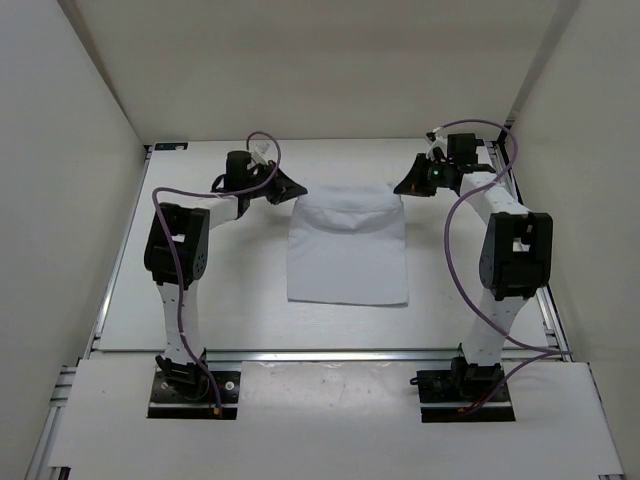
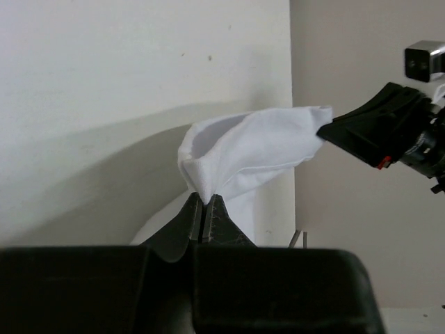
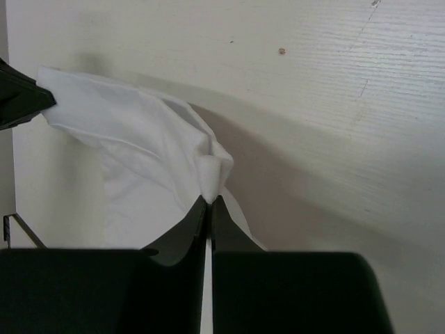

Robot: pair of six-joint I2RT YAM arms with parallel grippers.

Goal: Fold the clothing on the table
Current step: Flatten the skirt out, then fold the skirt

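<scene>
Your left claw (image 1: 296, 193) and right claw (image 1: 401, 187) each pinch a far corner of the clothing (image 1: 347, 255); its long axis runs far-to-near across the surface (image 1: 220, 300).

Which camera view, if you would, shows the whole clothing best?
The top external view: the whole clothing is visible in outline. Each wrist view shows only its raised far edge, pinched at both corners.
</scene>
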